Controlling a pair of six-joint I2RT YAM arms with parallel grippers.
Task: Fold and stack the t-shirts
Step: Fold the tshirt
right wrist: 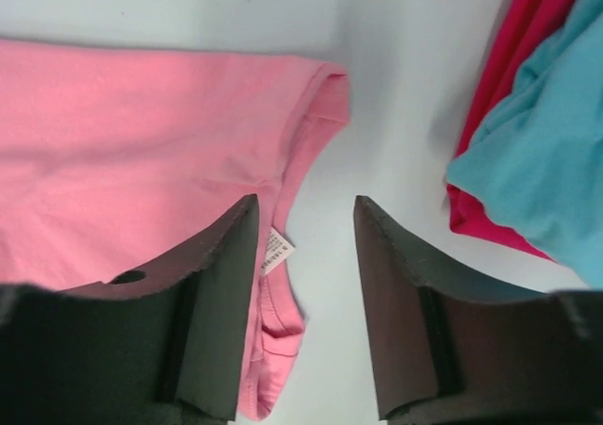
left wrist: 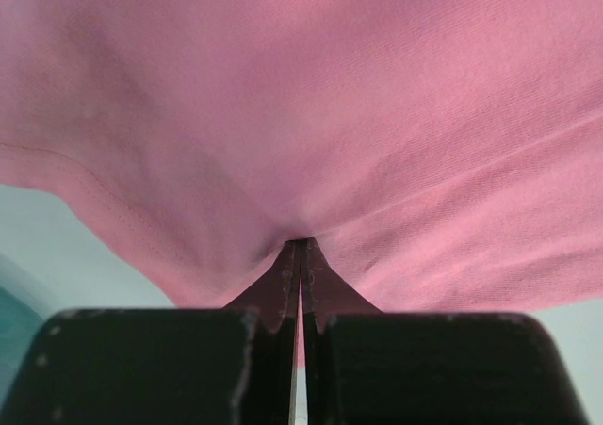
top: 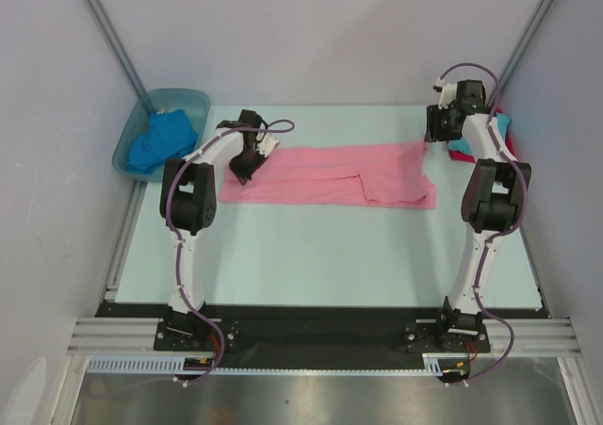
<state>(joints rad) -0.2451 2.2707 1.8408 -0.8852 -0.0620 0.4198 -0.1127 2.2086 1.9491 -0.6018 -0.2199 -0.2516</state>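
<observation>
Left gripper: clamped tight on a fold of the pink t-shirt at the garment's 9 o'clock end; the cloth bunches up to the closed tips
Right gripper: jaws parted with nothing between them, hanging over the pink t-shirt's 3 o'clock edge; one finger is over the cloth, the other over bare table
Table: pale surface carrying all the cloth and the tub
Pink t-shirt: largest piece, spread flat as a long band across the far half of the table, running from 9 to 3 o'clock; its 3 o'clock part lies doubled over
Tub: blue-green, translucent, at the table's 10 o'clock corner, near the left arm
Inside the tub: royal blue t-shirt, crumpled, filling most of it
Turquoise t-shirt: at the table's 2 o'clock corner, lying on top of the red one, with a strip of bare table between it and the pink cloth
Red t-shirt: under the turquoise, its edge showing on the side toward the pink cloth
Label: small white tag at the pink hem, just beside the right gripper's finger
</observation>
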